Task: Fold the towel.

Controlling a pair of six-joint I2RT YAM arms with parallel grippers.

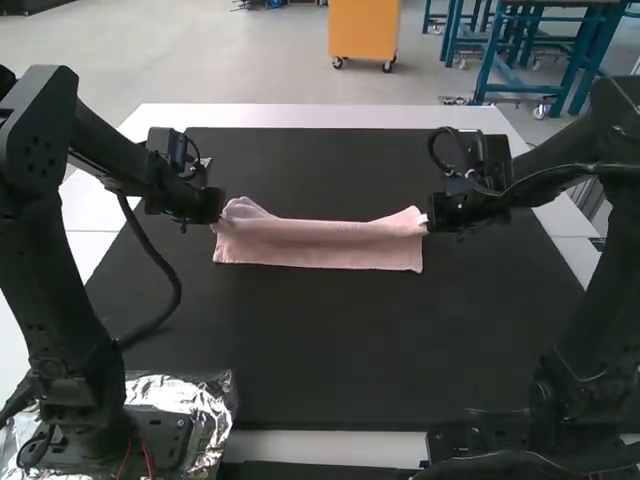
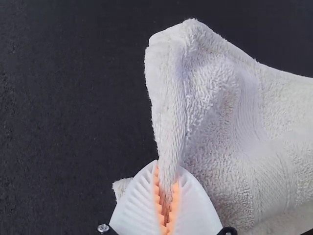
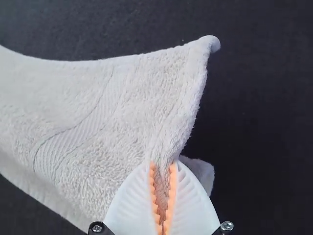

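High view: at the left, my white, ribbed left gripper pinches one end of the pale pink terry towel. From there the towel's long axis runs crosswise over the black mat – most of its cloth on my side of the fingers – to the right gripper, pinching the other end. Neither arm is nearer; I'd move both together, square to that axis.
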